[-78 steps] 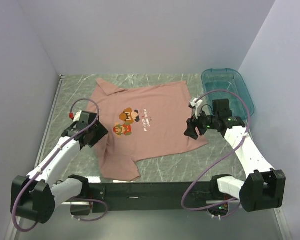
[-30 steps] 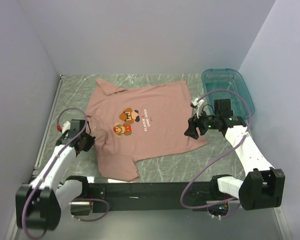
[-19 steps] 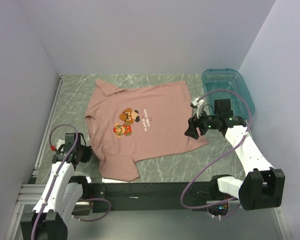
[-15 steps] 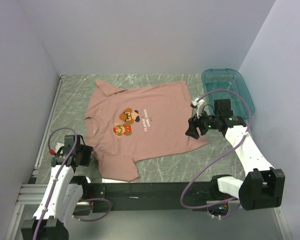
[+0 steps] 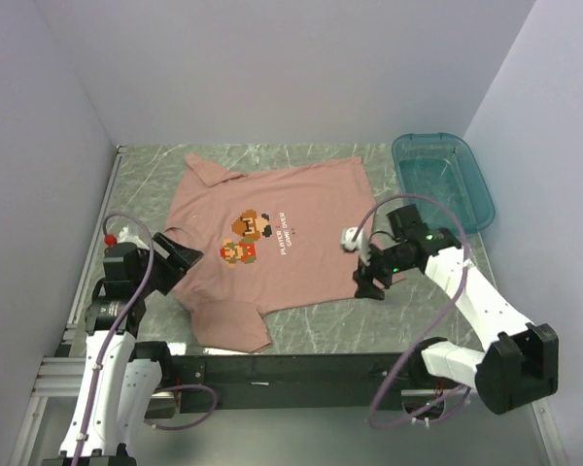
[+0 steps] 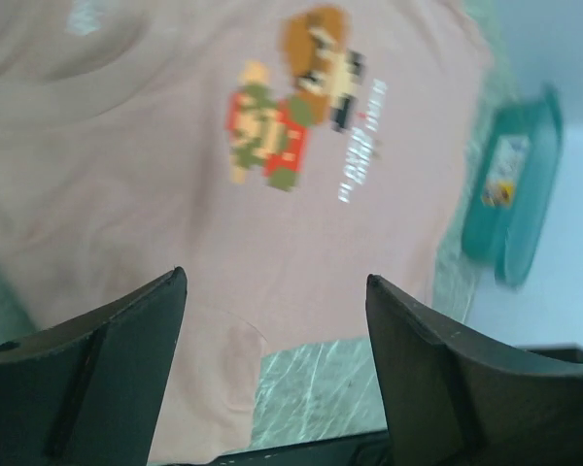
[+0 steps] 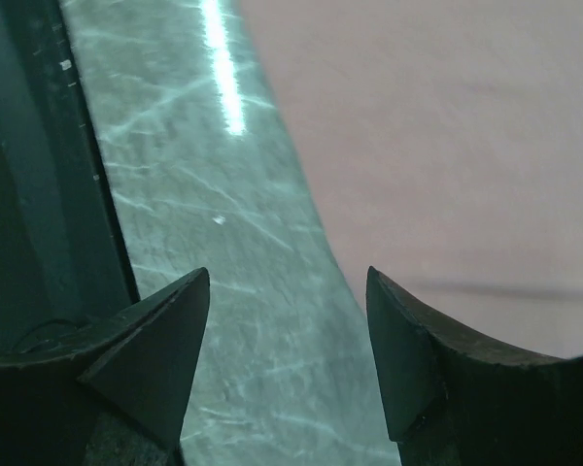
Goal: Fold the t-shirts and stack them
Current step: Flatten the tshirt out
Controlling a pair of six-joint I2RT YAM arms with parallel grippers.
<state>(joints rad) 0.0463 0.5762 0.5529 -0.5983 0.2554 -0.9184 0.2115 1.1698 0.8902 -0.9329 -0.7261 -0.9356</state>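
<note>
A: Where does the t-shirt (image 5: 272, 243) lie?

B: It is spread flat, print up, on the green marbled surface (image 5: 408, 311). Its near sleeve (image 5: 235, 330) is rumpled by the arms' base rail (image 5: 301, 369). The teal tub (image 5: 442, 180) sits apart at the far right.

A: And the fingers?

B: Both pairs gape with nothing in them. The left fingers (image 6: 107, 379) hang above the collar side, clear of the cloth. The right fingers (image 7: 146, 374) straddle the hem (image 7: 313, 184) at the near right corner, one over bare surface and one over cloth. They do not touch down.

A: What might go wrong?

B: The right pair could close on the stone beside the hem and come up with nothing. It could also nip only the top layer, so the back of the shirt trails behind. If one side lifts before the other, the fold would likely skew. The rumpled sleeve may then get trapped inside as a lump.
</note>
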